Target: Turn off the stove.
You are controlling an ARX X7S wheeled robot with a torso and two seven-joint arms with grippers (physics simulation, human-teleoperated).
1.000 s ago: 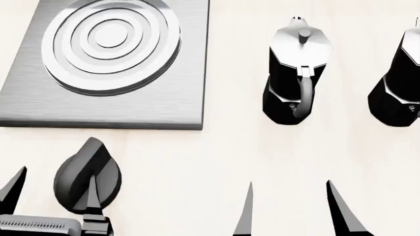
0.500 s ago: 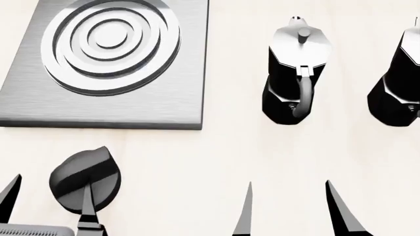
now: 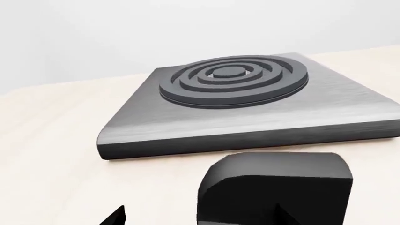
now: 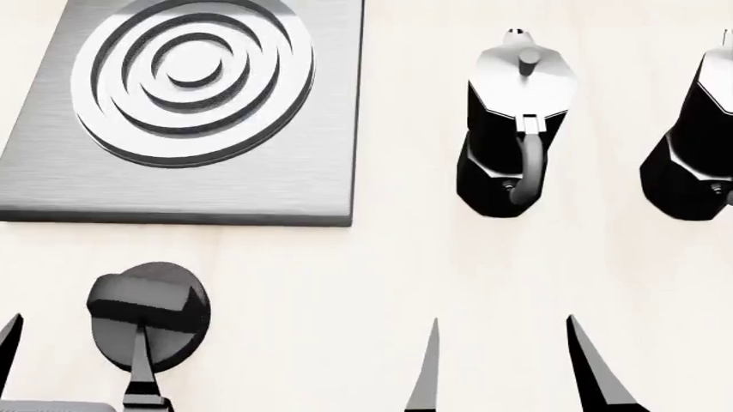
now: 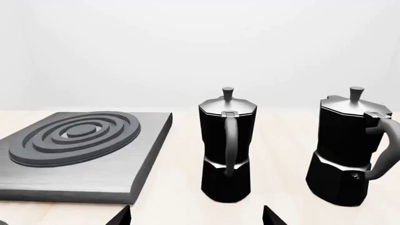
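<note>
Head view: left gripper mostly cropped, spread wide around knob; right gripper wide, empty.

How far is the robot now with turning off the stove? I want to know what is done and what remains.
The left gripper is open around the knob, one finger lying across it and the other at the picture's edge. The pictures do not show whether the knob has reached off, so finishing the turn and letting go may be left. The burner gives no on or off sign. The right gripper hangs open, holding nothing, near the moka pots.
</note>
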